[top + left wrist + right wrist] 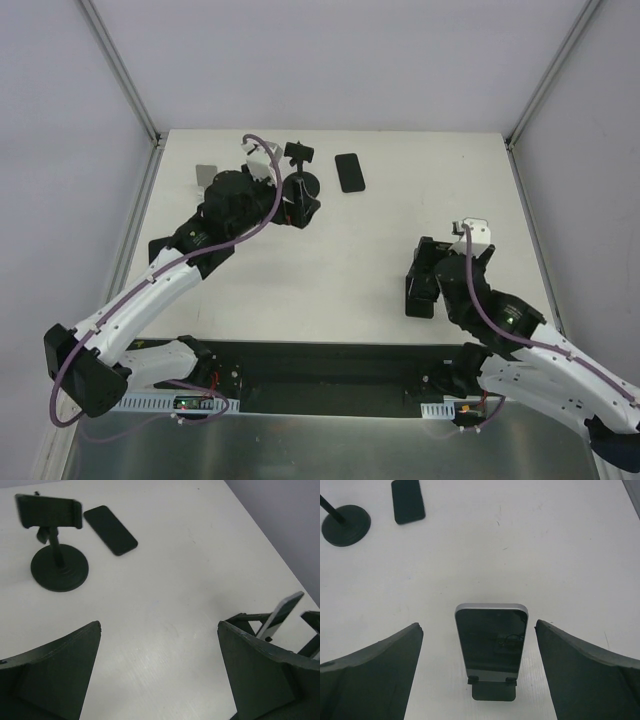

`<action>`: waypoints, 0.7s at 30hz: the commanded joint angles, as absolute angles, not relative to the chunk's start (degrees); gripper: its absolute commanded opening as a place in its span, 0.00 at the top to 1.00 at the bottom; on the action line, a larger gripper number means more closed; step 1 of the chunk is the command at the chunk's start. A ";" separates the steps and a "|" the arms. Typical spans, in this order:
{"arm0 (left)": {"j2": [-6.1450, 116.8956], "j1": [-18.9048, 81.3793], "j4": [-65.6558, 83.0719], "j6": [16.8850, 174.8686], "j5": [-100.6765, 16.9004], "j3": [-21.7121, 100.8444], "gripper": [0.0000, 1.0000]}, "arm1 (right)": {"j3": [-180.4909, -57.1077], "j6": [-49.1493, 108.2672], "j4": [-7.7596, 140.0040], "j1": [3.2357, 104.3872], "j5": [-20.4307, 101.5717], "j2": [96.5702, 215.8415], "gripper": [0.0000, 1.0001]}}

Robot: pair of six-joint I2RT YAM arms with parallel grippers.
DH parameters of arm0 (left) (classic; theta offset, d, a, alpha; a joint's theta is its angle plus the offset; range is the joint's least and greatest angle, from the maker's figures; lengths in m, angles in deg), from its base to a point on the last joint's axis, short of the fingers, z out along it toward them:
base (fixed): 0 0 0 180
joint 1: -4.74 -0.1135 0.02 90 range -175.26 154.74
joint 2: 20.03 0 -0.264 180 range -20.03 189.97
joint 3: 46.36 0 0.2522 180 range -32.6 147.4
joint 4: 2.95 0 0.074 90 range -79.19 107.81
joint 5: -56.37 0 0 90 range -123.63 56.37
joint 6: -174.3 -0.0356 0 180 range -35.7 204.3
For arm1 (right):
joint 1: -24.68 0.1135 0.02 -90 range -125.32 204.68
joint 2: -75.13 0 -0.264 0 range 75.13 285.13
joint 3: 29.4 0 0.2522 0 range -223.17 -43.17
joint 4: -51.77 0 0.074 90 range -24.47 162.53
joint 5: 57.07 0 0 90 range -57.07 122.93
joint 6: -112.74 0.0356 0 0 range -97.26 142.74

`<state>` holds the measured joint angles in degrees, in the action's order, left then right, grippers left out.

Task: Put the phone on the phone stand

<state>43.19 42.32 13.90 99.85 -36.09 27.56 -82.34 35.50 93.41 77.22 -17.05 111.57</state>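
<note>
- phone stand [59, 569] and a flat black phone [110, 530] sit near the table's [330, 260] far edge, loads of bare room mid-table
- left gripper [159, 624] is spread wide and empty, with the stand ahead-left of it
- right gripper [479, 625] is spread too, silver-edged phone [491, 641] propped on a wedge stand [492, 692] between its fingers, not touching them

Glossy silver-rimmed phone [491, 642], matt black phone stand [59, 571], smooth white table [330, 260]

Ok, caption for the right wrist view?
Right claw open, facing a silver-edged phone propped on a small black stand; a dark phone lies flat beside the disc-base stand.
</note>
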 commanded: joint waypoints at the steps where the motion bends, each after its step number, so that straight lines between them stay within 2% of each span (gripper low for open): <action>1: 46.84 33.93 12.13 104.15 -41.94 29.79 0.01 | -86.49 33.47 98.92 77.51 -12.61 109.84 0.03; 5: 56.14 26.46 15.38 111.00 -51.54 37.77 0.02 | -87.99 32.59 99.45 77.51 -7.69 109.05 0.03; 11: 66.43 17.93 15.47 113.04 -54.28 45.07 0.23 | -87.29 32.59 98.93 77.42 -4.16 107.13 0.03; 12: 68.02 17.31 15.38 112.25 -54.54 46.22 0.29 | -86.76 32.41 98.66 77.51 -4.07 106.68 0.03; 15: 74.35 16.87 15.47 103.39 -55.25 51.50 0.36 | -86.32 31.54 98.05 77.51 -3.99 105.10 0.03; 21: 83.58 16.34 15.12 93.61 -58.14 58.88 0.38 | -85.62 30.30 98.84 77.51 -3.81 101.76 0.03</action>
<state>79.65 16.35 15.87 101.53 -54.16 53.04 -85.88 32.26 98.80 77.24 -4.48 103.70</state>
